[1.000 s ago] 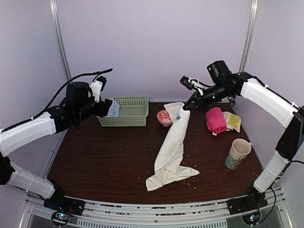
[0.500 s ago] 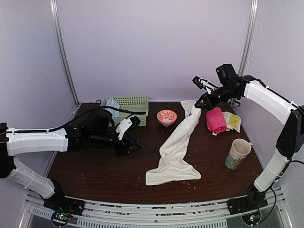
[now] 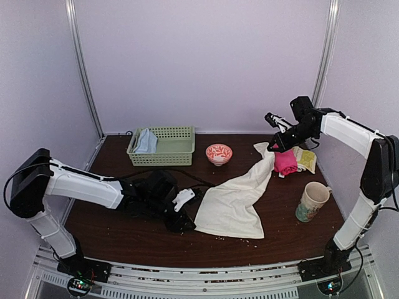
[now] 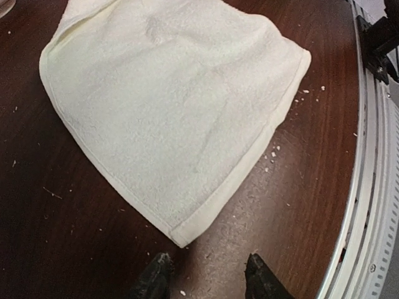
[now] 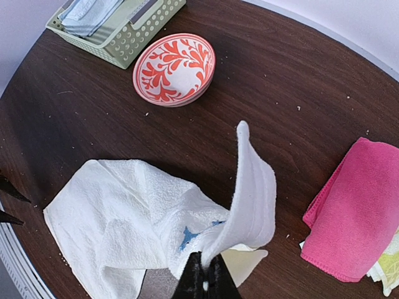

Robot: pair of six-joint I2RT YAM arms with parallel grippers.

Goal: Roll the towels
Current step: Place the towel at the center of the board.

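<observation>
Now the left arm is stretching low across the dark brown surface [image 3: 124, 243], having swung down from the pale green plastic basket [image 3: 163, 159] at the back left. Its left claw [image 3: 182, 212] is hovering released, jaws apart with nothing between them, just short of the near corner of the off-white cloth towel [image 3: 234, 205]. The pale blue cloth towel [image 3: 146, 141] is lying bunched in the basket's left end; whether it is rolled cannot be told. The off-white towel, a narrow hanging strip a second ago, is now spreading into a broad sheet on the middle of the surface. To the right, the right claw [image 3: 275, 147] is staying clenched on the towel's far corner, holding it lifted near the folded pink cloth [image 3: 285, 161], toward which it has been drawing that corner. By the look of it, the arms are flattening the towel between them, and rolling is not yet beginning.
</observation>
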